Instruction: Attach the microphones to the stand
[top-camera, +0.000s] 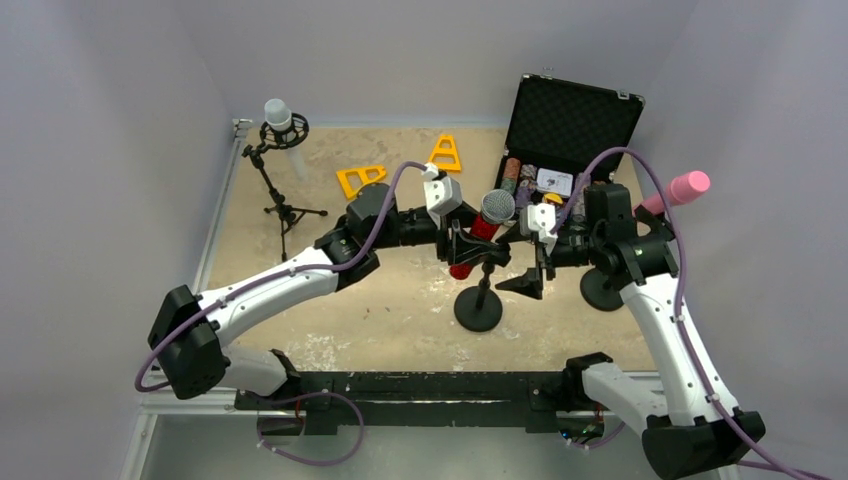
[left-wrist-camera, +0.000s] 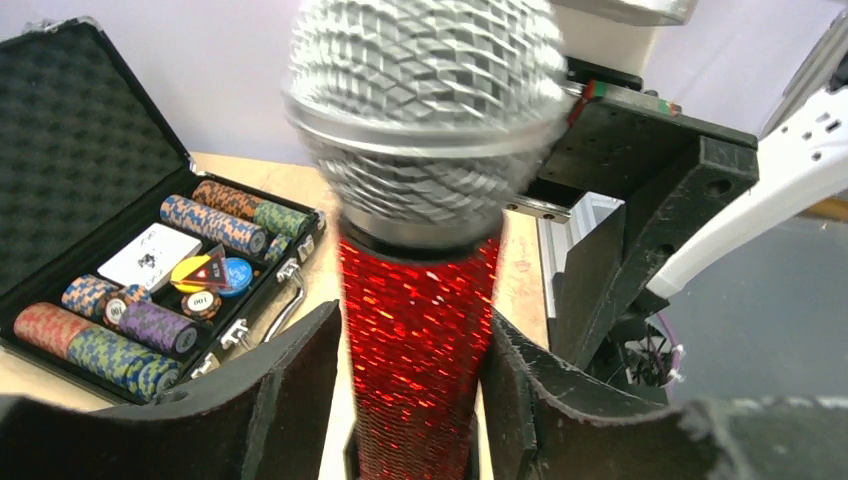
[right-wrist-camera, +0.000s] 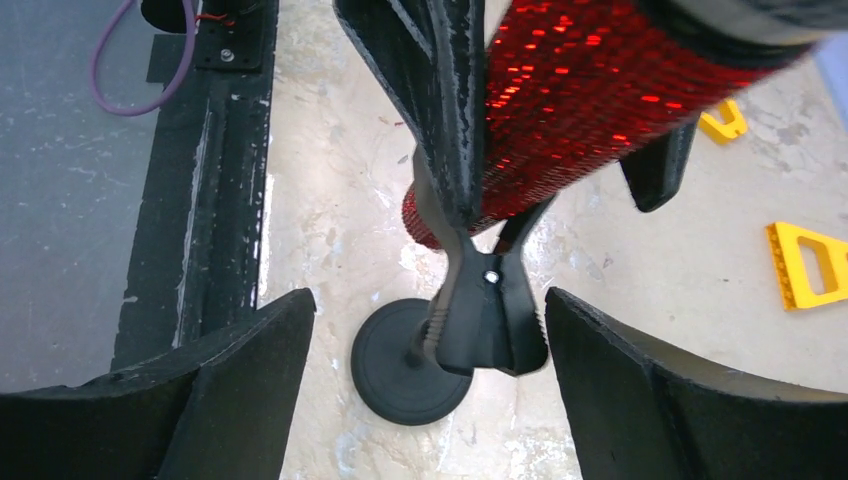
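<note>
The left gripper is open around the glittery body of the red mic. The mic is tilted, head up, right over the centre stand, with its lower end at the stand's clip. The right gripper stands wide open with nothing in it, just right of that stand, its fingers on either side of the clip and not touching it. The pink mic is well right of the stand and the white mic far to its left.

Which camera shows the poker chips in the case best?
Left wrist: the poker chips lie close and sharp in the open case, beside the red microphone. The top view shows them small, partly behind the right arm; the right wrist view misses them.
</note>
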